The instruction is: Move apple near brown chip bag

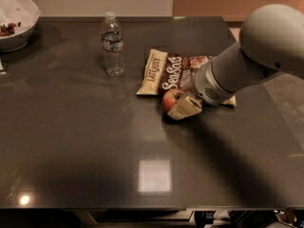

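The red apple [169,98] is on the dark table just in front of the brown chip bag [176,73], touching or nearly touching its near edge. The bag lies flat with white script lettering and a cream left end. My gripper [177,106] reaches in from the right and is open at the apple; a cream-coloured finger [185,108] covers the apple's front right side. The big grey arm [251,56] hides the bag's right part.
A clear plastic water bottle [112,44] stands upright left of the bag. A white bowl [19,15] with food sits at the far left corner. The table's right edge [266,94] runs beneath the arm.
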Motion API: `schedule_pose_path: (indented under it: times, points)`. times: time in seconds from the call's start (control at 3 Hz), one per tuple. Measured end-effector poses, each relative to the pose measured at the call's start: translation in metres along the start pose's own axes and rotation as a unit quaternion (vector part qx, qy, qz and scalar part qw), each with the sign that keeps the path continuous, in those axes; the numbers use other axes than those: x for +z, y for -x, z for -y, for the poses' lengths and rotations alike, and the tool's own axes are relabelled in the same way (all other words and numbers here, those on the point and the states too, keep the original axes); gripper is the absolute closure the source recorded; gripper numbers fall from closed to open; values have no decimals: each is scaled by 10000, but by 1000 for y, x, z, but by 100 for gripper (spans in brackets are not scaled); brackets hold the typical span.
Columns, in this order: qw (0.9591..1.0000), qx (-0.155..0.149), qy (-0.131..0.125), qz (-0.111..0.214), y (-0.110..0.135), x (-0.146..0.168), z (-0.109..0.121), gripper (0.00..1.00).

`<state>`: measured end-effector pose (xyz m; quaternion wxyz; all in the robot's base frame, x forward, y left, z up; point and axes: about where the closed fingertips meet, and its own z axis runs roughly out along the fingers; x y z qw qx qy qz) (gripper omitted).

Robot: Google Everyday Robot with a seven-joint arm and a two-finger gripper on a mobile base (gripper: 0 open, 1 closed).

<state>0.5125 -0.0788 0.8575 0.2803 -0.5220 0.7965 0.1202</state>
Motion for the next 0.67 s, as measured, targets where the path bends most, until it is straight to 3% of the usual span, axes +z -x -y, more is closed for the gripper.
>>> schedule_pose_path:
  times: [0.33,0.67]
  points:
    - [10000,-13,4,-2,1,0,-1,0]
    - [10000,-13,4,-2,1,0,-1,0]
